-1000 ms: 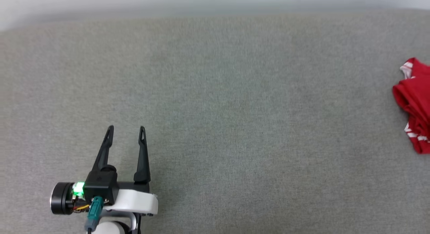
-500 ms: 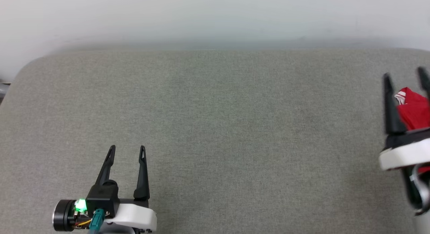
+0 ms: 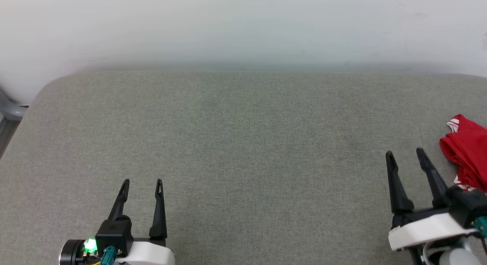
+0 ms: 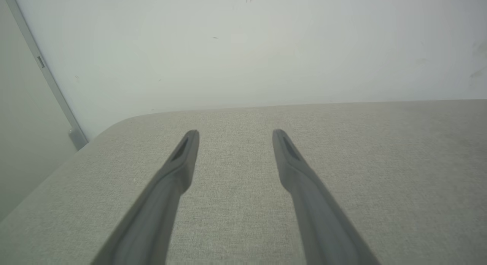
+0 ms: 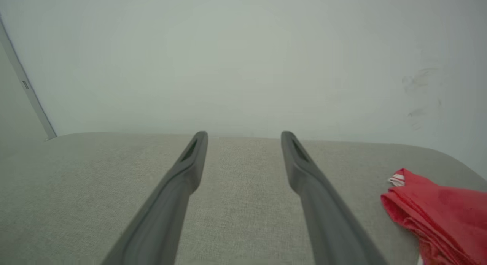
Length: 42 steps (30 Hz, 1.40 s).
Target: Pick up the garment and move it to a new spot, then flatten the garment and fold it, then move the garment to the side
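Garment (image 3: 467, 154) bunched just right of the right gripper (image 3: 404, 153)
It lies on the tabletop (image 3: 243, 143), its long axis roughly along that gripper's fingers. The left gripper (image 3: 142, 181) sits well off to the left. Both grippers gape wide, empty.

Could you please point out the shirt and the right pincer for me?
shirt (image 3: 468, 151), head view, on its crumpled red body.
right pincer (image 3: 404, 152), head view, midway between its two fingertips.
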{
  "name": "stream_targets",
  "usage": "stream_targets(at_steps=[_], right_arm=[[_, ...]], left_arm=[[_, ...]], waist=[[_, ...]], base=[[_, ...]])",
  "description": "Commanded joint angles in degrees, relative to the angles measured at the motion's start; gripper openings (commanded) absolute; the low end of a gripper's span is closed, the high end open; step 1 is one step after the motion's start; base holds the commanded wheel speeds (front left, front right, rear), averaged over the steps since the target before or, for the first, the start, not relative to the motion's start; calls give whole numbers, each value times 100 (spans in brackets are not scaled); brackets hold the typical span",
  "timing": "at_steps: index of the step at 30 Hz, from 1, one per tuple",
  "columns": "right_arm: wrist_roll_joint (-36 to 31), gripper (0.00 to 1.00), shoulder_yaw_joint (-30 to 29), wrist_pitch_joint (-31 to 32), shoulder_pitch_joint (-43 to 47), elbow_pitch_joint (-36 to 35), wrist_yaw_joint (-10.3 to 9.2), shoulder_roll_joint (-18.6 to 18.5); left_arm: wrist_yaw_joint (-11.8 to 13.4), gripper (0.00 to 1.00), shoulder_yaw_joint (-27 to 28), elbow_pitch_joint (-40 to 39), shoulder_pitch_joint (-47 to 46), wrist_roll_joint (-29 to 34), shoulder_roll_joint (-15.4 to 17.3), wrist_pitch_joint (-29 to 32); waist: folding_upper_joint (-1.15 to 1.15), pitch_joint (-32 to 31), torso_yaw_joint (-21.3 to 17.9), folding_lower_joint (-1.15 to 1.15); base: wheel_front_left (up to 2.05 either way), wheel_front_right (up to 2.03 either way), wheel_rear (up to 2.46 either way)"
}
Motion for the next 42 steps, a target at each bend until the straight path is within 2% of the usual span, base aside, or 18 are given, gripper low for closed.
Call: stream_targets(at_steps=[1,14,25,37,38,42], right_arm=[[-17,100,-38,-41,195,22,-7,91],[-176,100,-328,-81,1030,-351,-7,366],[-299,100,-414,-1,1331,-679,-7,439],[-302,100,-448,68,1381,-689,-6,453],[-281,0,-439,70,1381,-686,-6,452],[-285,0,-417,80,1307,-476,0,426]], left_arm=[[-36,100,3,11,90,-34,0,-12],[-256,100,-23,49,294,-96,-31,-12],[-302,100,-21,25,409,-80,-71,-12],[-295,100,-6,63,424,-26,-84,-12],[-295,0,-4,58,422,-29,-86,-12],[-315,0,-14,260,424,-49,-65,4]], waist=[[0,-37,-3,1],[0,-265,3,1],[0,-337,4,1],[0,-337,19,1],[0,-336,20,1],[0,-337,19,2]], base=[[0,0,0],[0,0,0],[0,0,0],[0,0,0],[0,0,0],[0,0,0]])
